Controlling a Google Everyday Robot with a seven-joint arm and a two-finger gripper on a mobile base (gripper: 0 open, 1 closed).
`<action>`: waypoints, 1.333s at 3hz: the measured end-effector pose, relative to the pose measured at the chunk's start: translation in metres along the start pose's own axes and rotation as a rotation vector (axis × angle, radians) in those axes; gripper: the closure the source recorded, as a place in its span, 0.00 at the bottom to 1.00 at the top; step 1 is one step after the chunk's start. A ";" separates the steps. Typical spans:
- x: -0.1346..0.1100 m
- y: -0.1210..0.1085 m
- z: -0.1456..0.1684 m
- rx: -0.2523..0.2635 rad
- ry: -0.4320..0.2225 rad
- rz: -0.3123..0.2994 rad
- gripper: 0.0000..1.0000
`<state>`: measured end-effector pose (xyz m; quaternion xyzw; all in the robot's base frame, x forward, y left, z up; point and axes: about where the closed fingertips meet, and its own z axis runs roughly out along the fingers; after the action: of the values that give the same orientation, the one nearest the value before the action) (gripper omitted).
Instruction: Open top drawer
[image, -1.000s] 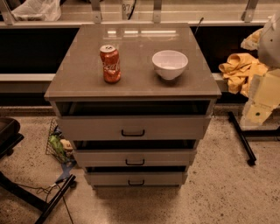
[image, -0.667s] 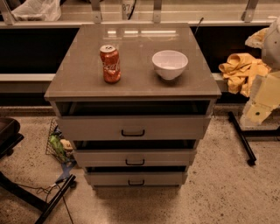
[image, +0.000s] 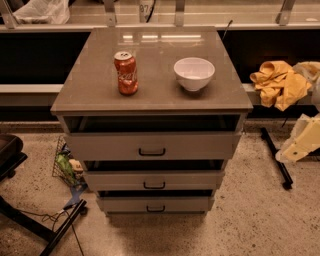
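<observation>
Top drawer: front sticks out slightly under cabinet top, dark gap above it, contents not visible. Bar handle untouched. White bowl on top, looks empty. Red soda can upright to its left, apart. Gripper: pale, at right frame edge, well clear of cabinet, holding nothing seen; open/closed can't tell. Vs 1 s ago: gripper sits lower; drawer, can, bowl unchanged.
</observation>
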<state>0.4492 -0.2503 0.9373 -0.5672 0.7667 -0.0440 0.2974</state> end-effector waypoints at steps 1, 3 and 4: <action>0.020 0.006 0.014 0.055 -0.105 0.044 0.00; 0.025 0.016 0.027 0.060 -0.224 0.104 0.00; 0.021 0.022 0.034 0.051 -0.231 0.100 0.00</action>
<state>0.4439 -0.2518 0.8920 -0.5217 0.7534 0.0169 0.3998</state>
